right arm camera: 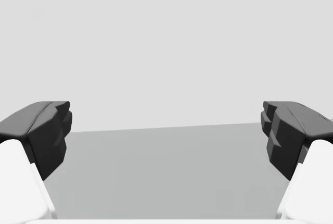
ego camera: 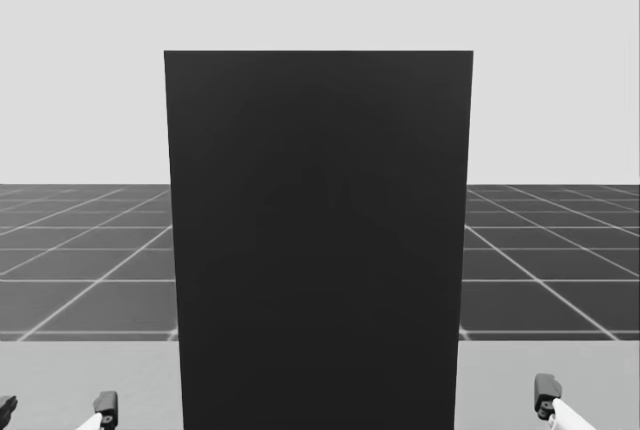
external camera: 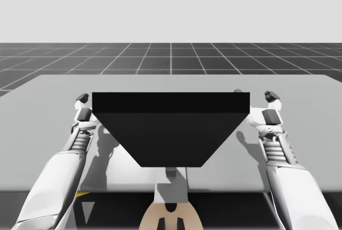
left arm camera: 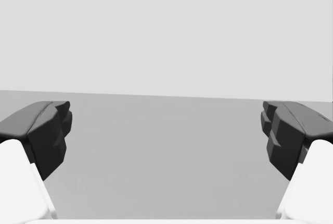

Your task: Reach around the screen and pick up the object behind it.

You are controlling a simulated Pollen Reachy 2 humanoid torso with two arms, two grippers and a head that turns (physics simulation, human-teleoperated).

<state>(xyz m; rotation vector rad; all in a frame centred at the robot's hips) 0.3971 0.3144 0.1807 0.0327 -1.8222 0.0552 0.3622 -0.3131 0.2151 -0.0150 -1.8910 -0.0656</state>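
A tall black flat screen (ego camera: 318, 240) stands upright on the pale grey table (external camera: 48, 112), squarely between my two arms. My left gripper (left arm camera: 166, 130) hangs just off the screen's left side, so the panel lies to that gripper's right. Its two dark fingers (left arm camera: 49, 130) are spread wide, with nothing between them and bare grey tabletop running ahead. My right gripper (right arm camera: 166, 130) sits the same way off the screen's right side, with the panel to its left. Its fingers (right arm camera: 283, 133) are also spread far apart, holding nothing, and plain tabletop lies ahead of them.

In the high view both grippers are level with the screen's top edge, near it but apart from it, and neither touches the panel. In the head view the dark fingertips rise on either side of the screen's foot.

The object to be picked up is hidden by the screen, beyond both grippers and between them, and I cannot tell its exact place. The dark tip of my right gripper's inner finger peeks past the screen's far right corner.
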